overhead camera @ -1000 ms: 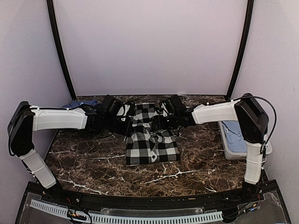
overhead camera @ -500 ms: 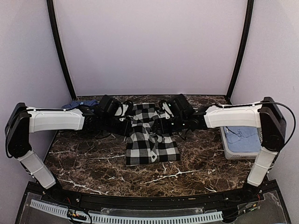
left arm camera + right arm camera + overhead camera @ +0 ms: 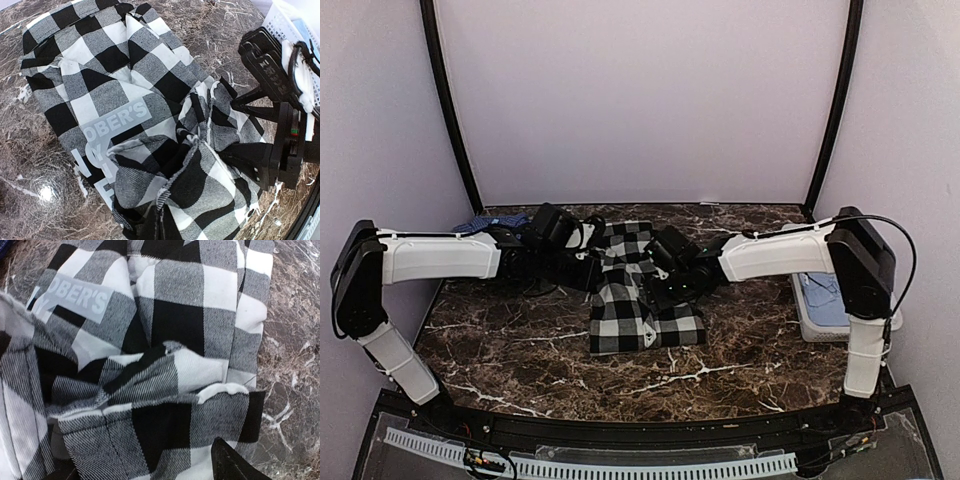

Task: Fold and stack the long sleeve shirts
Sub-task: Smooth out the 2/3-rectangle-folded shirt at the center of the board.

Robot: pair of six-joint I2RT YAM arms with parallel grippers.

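On the marble table (image 3: 510, 345) | black-and-white checked shirt (image 3: 645, 318) is lying half-folded at centre | left gripper (image 3: 590, 268) is pinching its bunched cloth | right gripper (image 3: 658, 290) is hovering with jaws spread | best practice: taking the loose fold squarely and drawing it flat.

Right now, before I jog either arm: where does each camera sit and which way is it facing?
Top external: above and behind the bases, looking down and forward over the marble table; both arms show, meeting at the checked shirt.
Left wrist: on the left arm, looking down across the shirt toward the right gripper and white basket; own closed fingertips show at the bottom.
Right wrist: close above the shirt, facing down; one own fingertip shows.
Both wrist views share the shirt's printed label.
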